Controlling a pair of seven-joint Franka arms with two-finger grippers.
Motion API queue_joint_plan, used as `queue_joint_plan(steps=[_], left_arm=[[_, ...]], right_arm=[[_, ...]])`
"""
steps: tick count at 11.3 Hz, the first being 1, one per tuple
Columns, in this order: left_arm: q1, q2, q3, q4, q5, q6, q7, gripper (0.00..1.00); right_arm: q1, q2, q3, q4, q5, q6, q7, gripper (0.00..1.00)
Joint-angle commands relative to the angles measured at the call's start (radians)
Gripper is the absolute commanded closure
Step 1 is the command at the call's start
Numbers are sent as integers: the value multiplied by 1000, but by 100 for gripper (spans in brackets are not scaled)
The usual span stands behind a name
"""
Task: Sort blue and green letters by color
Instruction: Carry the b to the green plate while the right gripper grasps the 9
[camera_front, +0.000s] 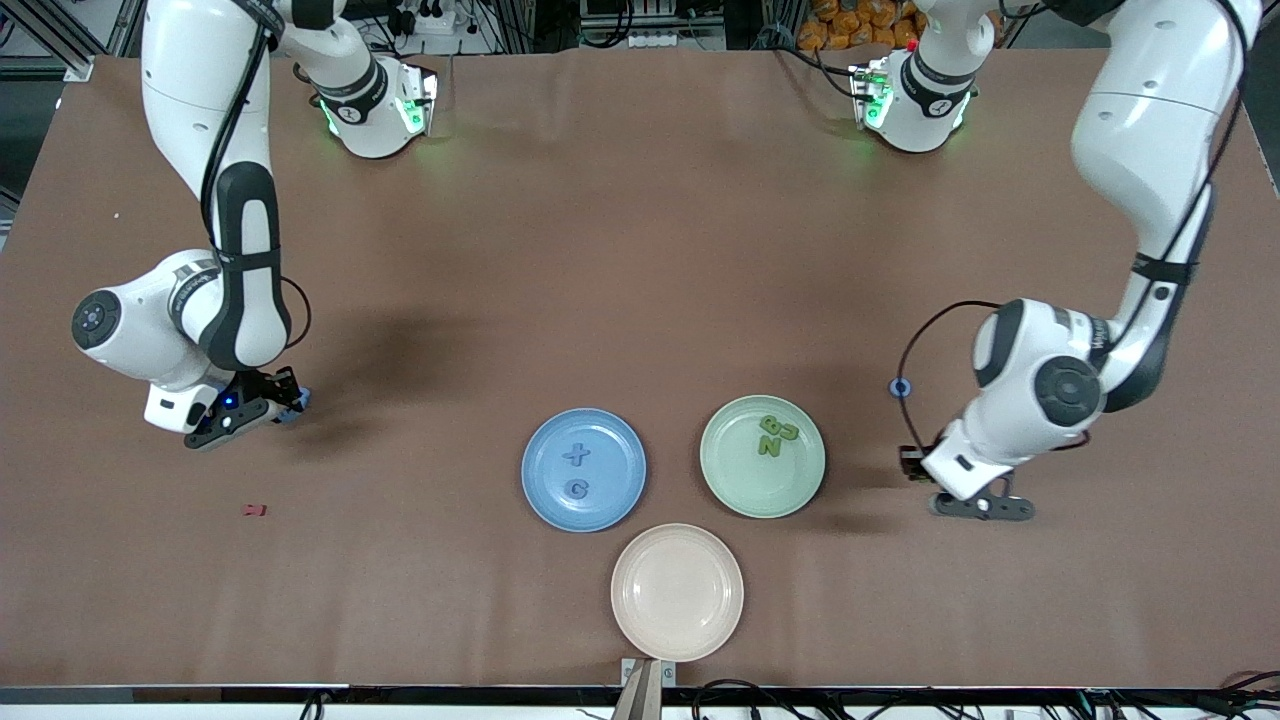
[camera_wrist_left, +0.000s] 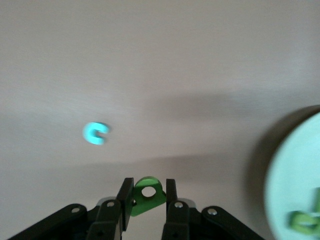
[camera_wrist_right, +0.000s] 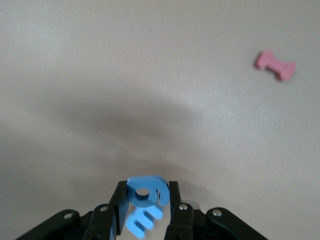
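Observation:
My right gripper (camera_front: 288, 400) is shut on a blue letter (camera_wrist_right: 146, 192) and hangs low over the table toward the right arm's end. A second blue shape (camera_wrist_right: 144, 220) shows just under that letter between the fingers. My left gripper (camera_front: 985, 507) is shut on a green letter (camera_wrist_left: 147, 195), beside the green plate (camera_front: 730, 485) toward the left arm's end. That plate holds a few green letters (camera_front: 775, 436). The blue plate (camera_front: 540, 500) holds a blue plus (camera_front: 576, 455) and a blue C (camera_front: 576, 488). One more blue letter (camera_front: 901, 388) lies on the table, also in the left wrist view (camera_wrist_left: 95, 133).
A bare beige plate (camera_front: 677, 590) sits nearest the front camera, between the other two plates. A dark red letter (camera_front: 254, 510) lies on the table nearer the front camera than my right gripper; it also shows in the right wrist view (camera_wrist_right: 275, 65).

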Motion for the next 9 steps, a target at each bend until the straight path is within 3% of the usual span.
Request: queue_joint_plan(steps=[1,4,6,7,8,9], left_arm=[[-160,-29,59,-14,-69,-18,-233,91],[-289,-25,102,-5,-132,-18,-399,91],[-323,-21,102,5,-142,-18,-485,91],[-331,-21,102,6,-157,-18,-517,81],[-331,-20,104,9,-143,-18,-507,1],[-328,-24,104,9,-136,-18,-482,0]], right_arm=[[43,-16,8,57,16,-45,146,100],[145,-8,9,103,16,-45,398,100],[156,-6,82,155,16,-44,596,100],[158,-5,119,189,15,-44,694,100],[156,0,145,224,10,-44,773,100],[156,10,167,253,9,-42,845,100]])
